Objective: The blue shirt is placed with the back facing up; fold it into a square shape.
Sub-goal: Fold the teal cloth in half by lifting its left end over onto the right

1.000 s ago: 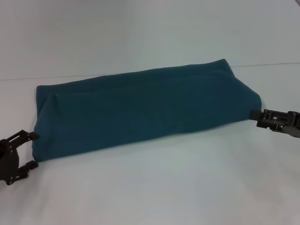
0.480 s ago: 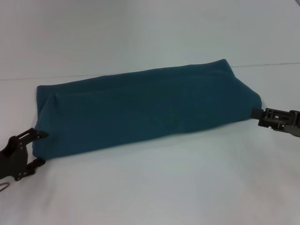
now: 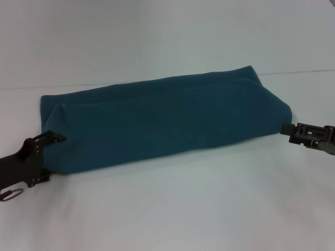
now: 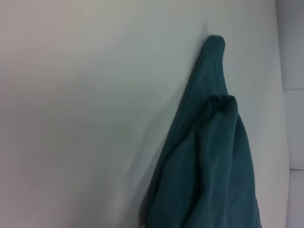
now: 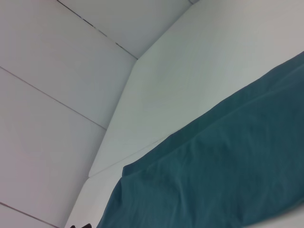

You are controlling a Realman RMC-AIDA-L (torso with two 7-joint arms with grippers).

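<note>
Head view: the blue shirt [image 3: 157, 123], folded into a long band across the bench [image 3: 183, 209], is flanked endwise by the left gripper [image 3: 44, 157], jaws spread at its end, and the right gripper [image 3: 287, 128], whose jaw state cannot be told.

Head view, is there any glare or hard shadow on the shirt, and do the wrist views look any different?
Head view: flat, even light, no glare; the blue shirt casts only a faint shadow along its near edge on the white table. Left wrist view: a soft grey shadow lies on the table beside the cloth. Right wrist view: no marked shadow, cloth evenly lit.
</note>
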